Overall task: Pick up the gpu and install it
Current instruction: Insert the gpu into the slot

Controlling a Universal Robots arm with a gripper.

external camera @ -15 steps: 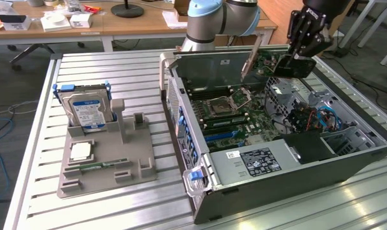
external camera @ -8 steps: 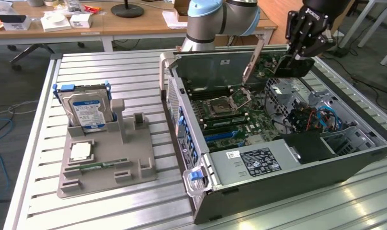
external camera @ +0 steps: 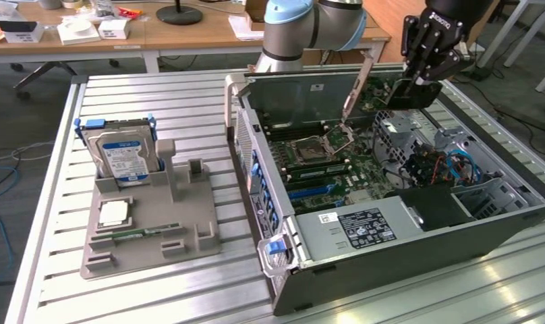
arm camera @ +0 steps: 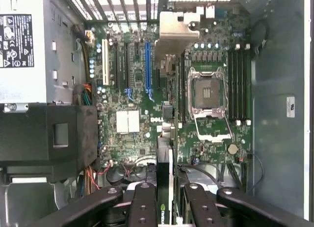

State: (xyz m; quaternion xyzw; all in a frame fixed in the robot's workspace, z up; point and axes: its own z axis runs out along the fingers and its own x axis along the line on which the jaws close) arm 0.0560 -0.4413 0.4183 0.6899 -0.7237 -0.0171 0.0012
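Dark gpu (arm camera: pixel 164 163), clamped edge-on in the hand (arm camera: pixel 166 191), is mostly hidden.

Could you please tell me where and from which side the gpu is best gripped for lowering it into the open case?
Probably by its upper edge, from above, clamped across its two flat faces. The gpu is thin and hangs edge-on over the motherboard, as the gripper holds it now.

A slatted metal table (external camera: pixel 146 94) bears a grey tray (external camera: pixel 129 260) and computer case (external camera: pixel 390 260).
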